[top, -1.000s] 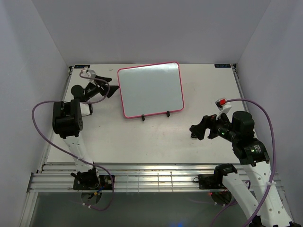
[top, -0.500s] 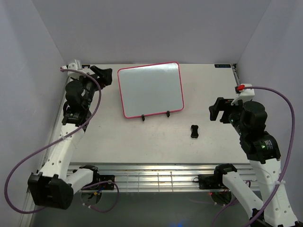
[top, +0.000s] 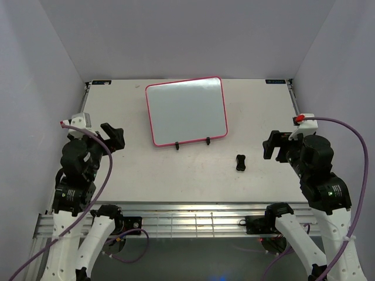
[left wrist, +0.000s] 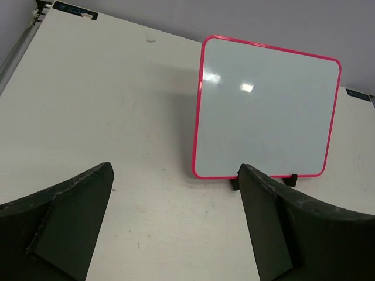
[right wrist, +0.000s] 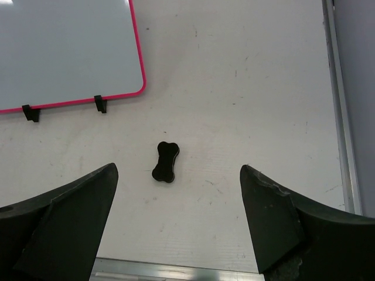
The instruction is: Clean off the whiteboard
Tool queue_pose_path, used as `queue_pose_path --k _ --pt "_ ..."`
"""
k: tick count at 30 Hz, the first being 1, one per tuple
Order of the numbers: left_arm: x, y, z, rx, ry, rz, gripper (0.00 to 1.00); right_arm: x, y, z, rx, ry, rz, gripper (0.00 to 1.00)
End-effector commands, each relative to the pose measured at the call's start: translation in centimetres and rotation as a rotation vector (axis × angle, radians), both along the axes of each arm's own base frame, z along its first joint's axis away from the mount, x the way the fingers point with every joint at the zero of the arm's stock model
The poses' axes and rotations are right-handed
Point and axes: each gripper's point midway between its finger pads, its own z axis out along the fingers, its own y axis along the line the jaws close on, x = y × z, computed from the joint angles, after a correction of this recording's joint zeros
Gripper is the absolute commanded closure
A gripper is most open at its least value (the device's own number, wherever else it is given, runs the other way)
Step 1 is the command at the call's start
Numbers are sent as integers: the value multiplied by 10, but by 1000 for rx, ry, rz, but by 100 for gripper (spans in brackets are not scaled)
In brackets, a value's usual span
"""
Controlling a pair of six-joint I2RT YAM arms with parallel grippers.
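1. Your pale cream, flat surface (top: pixel 176 181) carries everything here. A metal rail runs along its near edge, and both arm bases sit there.
2. The whiteboard (top: pixel 186 110), a rectangular white panel with rounded corners and a pink-red frame, sits at the far middle of the surface, turned slightly so its right side lies farther back. Its face is blank: you can see no writing in any view, only two small glare spots in the left wrist view.
3. Your left claw (top: pixel 115 138) hangs over the left part of the surface, well apart from the whiteboard and nearer to you than it. Its black fingers (left wrist: pixel 70 222) are spread wide with nothing between them, and the left wrist view looks past them at the board.
4. Your right claw (top: pixel 275 147) hangs over the right part of the surface, also released. Its two dark fingers (right wrist: pixel 64 222) stand far apart and hold nothing.
5. The small black bone-shaped eraser (right wrist: pixel 166 162) lies flat on the surface between the whiteboard's lower right corner and the right claw, touching neither. In the right wrist view it shows in the gap between the fingers, farther out than their tips.
6. Two little black stand feet (top: pixel 177 146) poke out under the whiteboard's near edge, one left of the middle and one right of it.
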Motion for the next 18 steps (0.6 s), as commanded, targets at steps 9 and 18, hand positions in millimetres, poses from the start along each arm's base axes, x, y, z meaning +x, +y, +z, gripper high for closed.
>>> queue_pose_path --k 9,18 --pt "-58 24 12 115 -54 37 2 -26 -15 14 -22 -71 -27 10" --pt "-65 25 4 116 -62 35 2 -22 -17 5 -27 -54 -48 10"
